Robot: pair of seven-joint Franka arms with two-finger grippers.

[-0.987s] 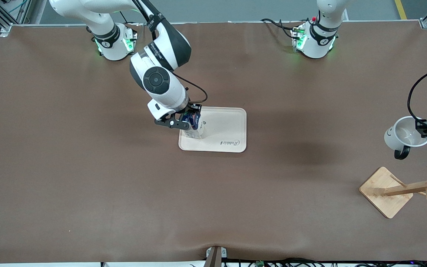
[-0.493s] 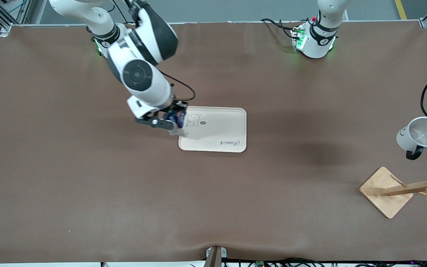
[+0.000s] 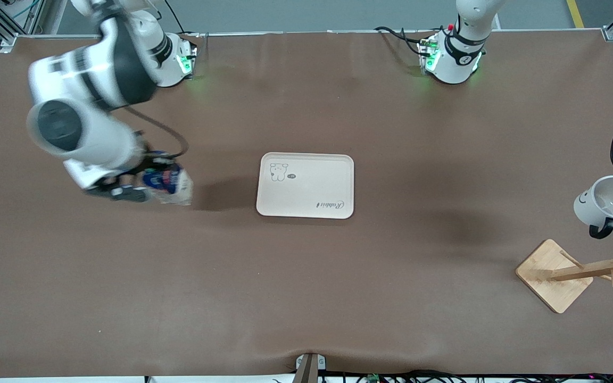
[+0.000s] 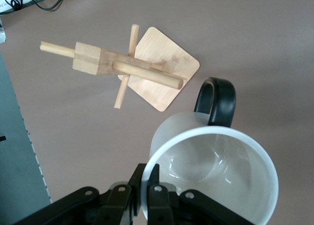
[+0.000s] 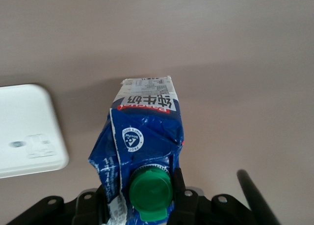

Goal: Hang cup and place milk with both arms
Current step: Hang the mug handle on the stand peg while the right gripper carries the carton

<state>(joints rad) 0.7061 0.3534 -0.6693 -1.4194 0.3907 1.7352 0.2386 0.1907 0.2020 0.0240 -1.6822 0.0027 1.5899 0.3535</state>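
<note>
Carrying both loads: my right tool point(image 3: 144, 186) clamps the milk point(image 3: 168, 186) over bare desk point(image 3: 306, 298) (off the tray point(image 3: 306, 207)); my left tool point(image 4: 152, 198) pinches the cup point(image 4: 216, 176) rim above the rack point(image 4: 147, 72). Next, I'd say, the handle needs a peg.

One cup point(image 3: 607, 206), one milk point(image 3: 167, 186), one tray point(image 3: 306, 205), one rack point(image 3: 556, 274), two arms point(image 3: 80, 127)

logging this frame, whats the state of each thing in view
milk: held in the air by the right hand, over the table off the tray, tilted, cap on
cup: held by its rim in the left hand, empty, above the table beside the rack, not hung
rack: upright on its base, pegs bare
tray: flat on the table, nothing on it
</note>
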